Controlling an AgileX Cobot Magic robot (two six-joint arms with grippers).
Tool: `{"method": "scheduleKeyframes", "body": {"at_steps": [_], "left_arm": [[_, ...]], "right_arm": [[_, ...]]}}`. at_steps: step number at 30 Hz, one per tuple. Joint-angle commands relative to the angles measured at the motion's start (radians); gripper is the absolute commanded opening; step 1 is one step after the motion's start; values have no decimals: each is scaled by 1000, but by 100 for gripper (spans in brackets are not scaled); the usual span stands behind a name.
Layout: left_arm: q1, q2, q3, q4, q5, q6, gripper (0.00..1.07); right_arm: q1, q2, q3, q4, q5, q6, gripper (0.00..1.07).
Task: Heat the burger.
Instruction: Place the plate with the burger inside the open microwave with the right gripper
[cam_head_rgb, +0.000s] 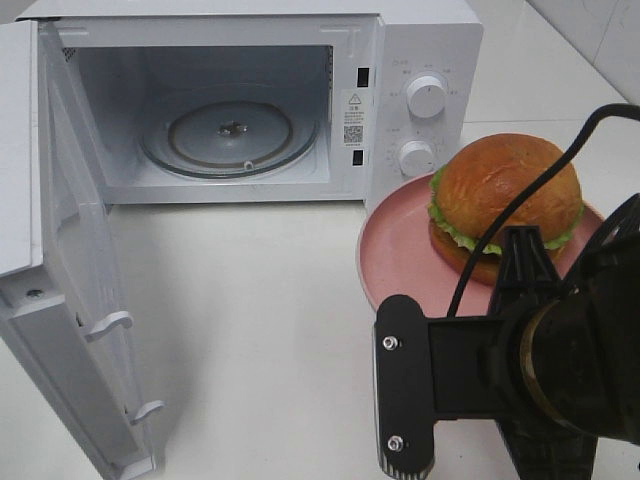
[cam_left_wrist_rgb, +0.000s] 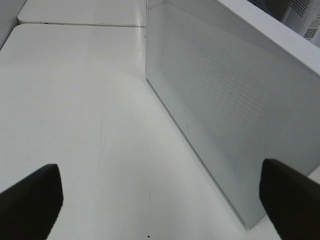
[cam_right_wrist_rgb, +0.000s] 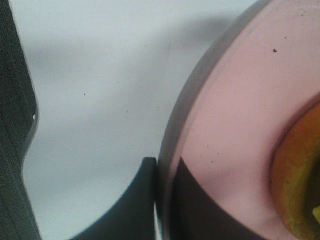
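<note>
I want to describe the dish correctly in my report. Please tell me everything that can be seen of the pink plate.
The pink plate is round and smooth, with a shallow rim and a few dark specks. It is tilted, beside the open microwave. The burger stands on it. The right pincer is shut on its near rim, one finger on each side. Whether it touches the table cannot be told.

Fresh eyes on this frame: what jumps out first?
First the burger, big and glossy on a pink plate at the right of the high view, just in front of the control knobs. Next the white microwave, its door swung wide to the left and the glass turntable showing inside. The right gripper is shut on the plate's rim.
</note>
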Motion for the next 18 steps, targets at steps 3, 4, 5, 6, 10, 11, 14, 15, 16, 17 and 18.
{"method": "scheduleKeyframes", "body": {"at_steps": [3, 4, 5, 6, 10, 11, 14, 15, 16, 17, 18], "left_arm": [[5, -3, 1, -2, 4, 2, 99], [5, -3, 1, -2, 4, 2, 99], [5, -3, 1, -2, 4, 2, 99], [5, -3, 1, -2, 4, 2, 99], [5, -3, 1, -2, 4, 2, 99], [5, -3, 1, -2, 4, 2, 99], [5, -3, 1, -2, 4, 2, 99], [5, -3, 1, -2, 4, 2, 99], [5, -3, 1, -2, 4, 2, 99], [5, -3, 1, -2, 4, 2, 99], [5, -3, 1, -2, 4, 2, 99]], "right_arm": [[2, -8, 1, -73, -22, -96, 0], [2, -8, 1, -79, -26, -110, 0], [2, -8, 1, -79, -26, -110, 0], [2, -8, 1, -92, -35, -148, 0], [2, -8, 1, -104, -42, -189, 0], [2, -8, 1, -104, -43, -210, 0], [2, -8, 1, -103, -47, -215, 0], [2, -8, 1, -103, -47, -215, 0], [2, -8, 1, -104, -62, -215, 0], [2, -8, 1, -104, -71, -215, 0], [2, -8, 1, -104, -71, -215, 0]]}}
